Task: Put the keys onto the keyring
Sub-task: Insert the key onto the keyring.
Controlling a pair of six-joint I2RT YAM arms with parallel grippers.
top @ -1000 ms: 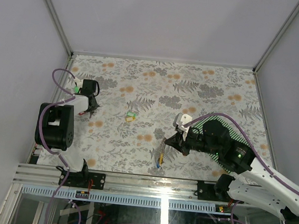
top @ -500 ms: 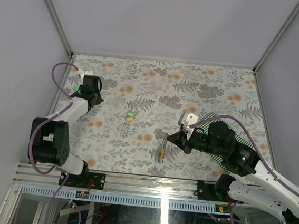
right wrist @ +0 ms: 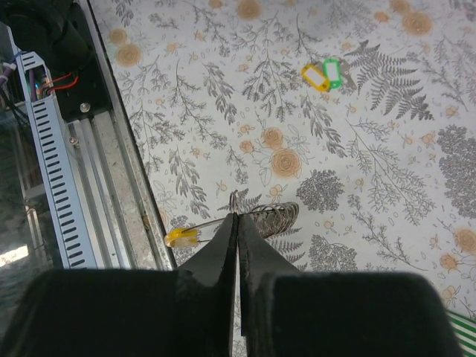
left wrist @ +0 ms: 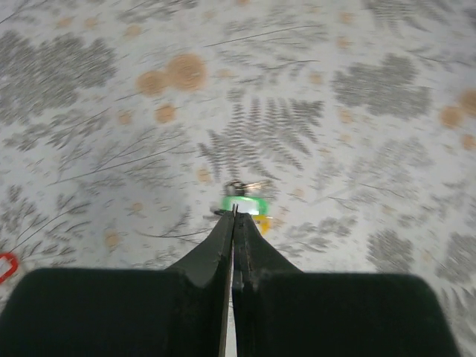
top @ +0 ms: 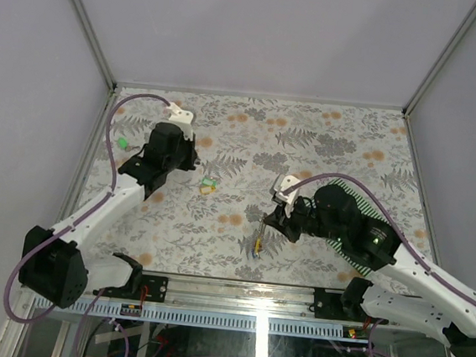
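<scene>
Right claw [right wrist: 236, 218] closed, angled down at keyring [right wrist: 274, 215]

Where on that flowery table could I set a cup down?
The far strip of the table along the back wall, right of the left arm, is bare, as is the far right corner beyond the striped mat. The middle is crowded: the left pincer by the green and yellow keys, the right pincer at the keyring.

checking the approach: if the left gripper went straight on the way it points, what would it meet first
Probably the green key, lying just ahead of the shut left gripper; depth is unclear, so possibly the tablecloth first.
</scene>
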